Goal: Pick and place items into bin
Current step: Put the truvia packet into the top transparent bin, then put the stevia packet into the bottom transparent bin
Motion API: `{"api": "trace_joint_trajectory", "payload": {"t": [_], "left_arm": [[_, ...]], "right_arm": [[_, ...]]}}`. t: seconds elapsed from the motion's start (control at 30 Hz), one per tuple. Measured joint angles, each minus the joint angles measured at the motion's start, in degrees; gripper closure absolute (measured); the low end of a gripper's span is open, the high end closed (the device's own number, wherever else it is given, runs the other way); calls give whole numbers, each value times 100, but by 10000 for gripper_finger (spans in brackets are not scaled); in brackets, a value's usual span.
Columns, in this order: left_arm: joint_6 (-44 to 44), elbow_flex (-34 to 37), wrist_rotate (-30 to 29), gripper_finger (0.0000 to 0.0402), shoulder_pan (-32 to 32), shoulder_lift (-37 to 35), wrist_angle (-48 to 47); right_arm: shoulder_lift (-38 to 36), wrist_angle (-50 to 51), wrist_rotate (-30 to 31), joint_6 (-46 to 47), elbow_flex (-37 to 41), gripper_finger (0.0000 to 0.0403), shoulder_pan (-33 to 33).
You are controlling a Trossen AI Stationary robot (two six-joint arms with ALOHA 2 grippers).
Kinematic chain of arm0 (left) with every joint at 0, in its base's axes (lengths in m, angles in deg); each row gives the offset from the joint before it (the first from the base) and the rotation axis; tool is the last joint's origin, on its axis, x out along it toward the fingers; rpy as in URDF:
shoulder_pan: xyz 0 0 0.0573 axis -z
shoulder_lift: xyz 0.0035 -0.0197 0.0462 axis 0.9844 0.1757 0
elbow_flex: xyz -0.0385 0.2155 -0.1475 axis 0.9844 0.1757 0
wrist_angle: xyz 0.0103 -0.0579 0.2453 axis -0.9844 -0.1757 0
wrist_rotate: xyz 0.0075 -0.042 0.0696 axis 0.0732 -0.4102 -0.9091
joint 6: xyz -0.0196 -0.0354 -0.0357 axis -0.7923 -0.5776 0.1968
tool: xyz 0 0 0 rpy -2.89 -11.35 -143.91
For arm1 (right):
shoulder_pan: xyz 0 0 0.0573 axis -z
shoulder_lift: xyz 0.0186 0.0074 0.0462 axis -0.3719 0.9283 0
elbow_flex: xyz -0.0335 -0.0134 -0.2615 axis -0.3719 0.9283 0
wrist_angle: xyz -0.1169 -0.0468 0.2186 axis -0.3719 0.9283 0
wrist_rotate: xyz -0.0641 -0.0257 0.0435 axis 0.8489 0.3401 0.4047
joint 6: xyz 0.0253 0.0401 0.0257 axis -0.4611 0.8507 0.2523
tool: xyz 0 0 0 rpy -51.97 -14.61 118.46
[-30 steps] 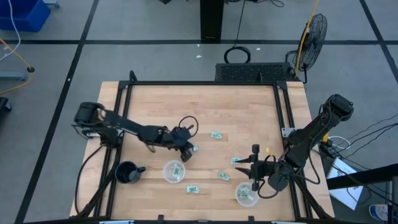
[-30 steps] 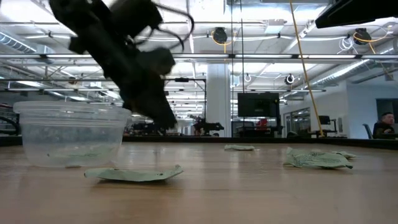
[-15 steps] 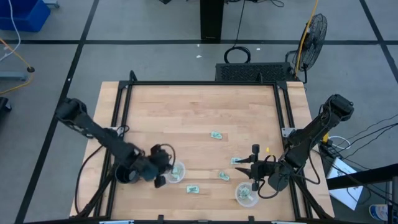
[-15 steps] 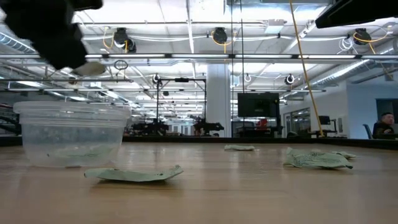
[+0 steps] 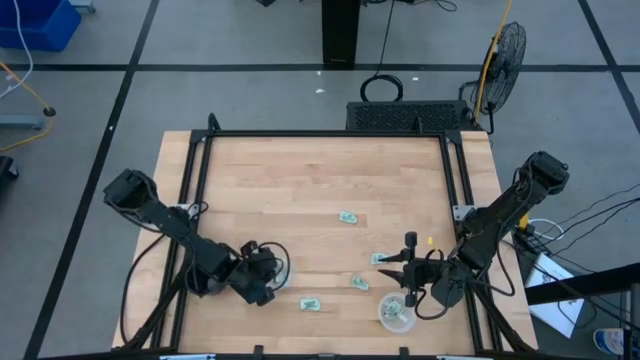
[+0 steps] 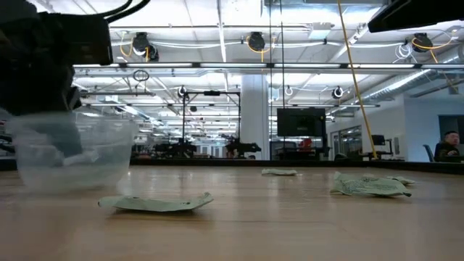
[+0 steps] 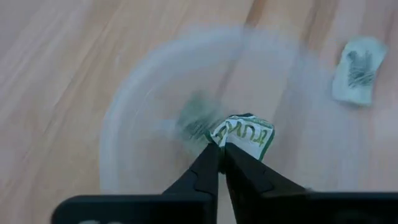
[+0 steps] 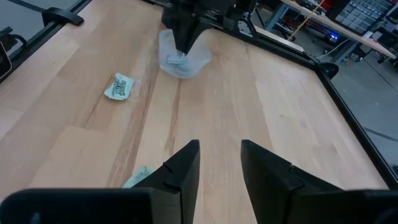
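My left gripper (image 7: 221, 147) is pinched together on a small pale green-and-white crinkled packet (image 7: 244, 135), holding it by one corner directly over the clear round plastic cup (image 7: 186, 118) near the front left of the pale wooden worktop (image 5: 320, 180). At least one packet already lies inside that cup. The packet looks nearly weightless and limp, a thin foil-like sachet that crumples rather than resists, so I judge a light grip on an edge or corner is enough; its slick skin could slide out or cling to a finger on release.

Another crinkled packet (image 5: 310, 303) lies just right of the cup, and three more (image 5: 347, 217) (image 5: 384, 258) (image 5: 360, 284) sit farther right of it. My right gripper (image 8: 219, 163) waits well to the right of the cup, fingers apart and empty, beside a second clear round cup (image 5: 396, 314).
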Motion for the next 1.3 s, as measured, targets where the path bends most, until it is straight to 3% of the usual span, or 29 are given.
{"api": "trace_joint_trajectory", "payload": {"t": [0.3, 0.67, 1.0, 1.23, 1.3], "left_arm": [[445, 0, -94, 302, -44, -17, 327], [471, 0, -48, 305, -310, -169, 307], [783, 0, -243, 305, -574, -952, 402], [2365, -4, -340, 305, -852, -1309, 1463], [2739, -5, -341, 304, -984, -1291, 1744]], "right_arm": [[0, 0, 0, -9, 0, 293, 0], [0, 0, 0, -11, 0, 293, 0], [2, -7, -38, 255, 16, 293, 270], [7, -3, -1471, 778, 384, 293, 1033], [7, 29, -1546, 774, 497, 293, 1384]]}}
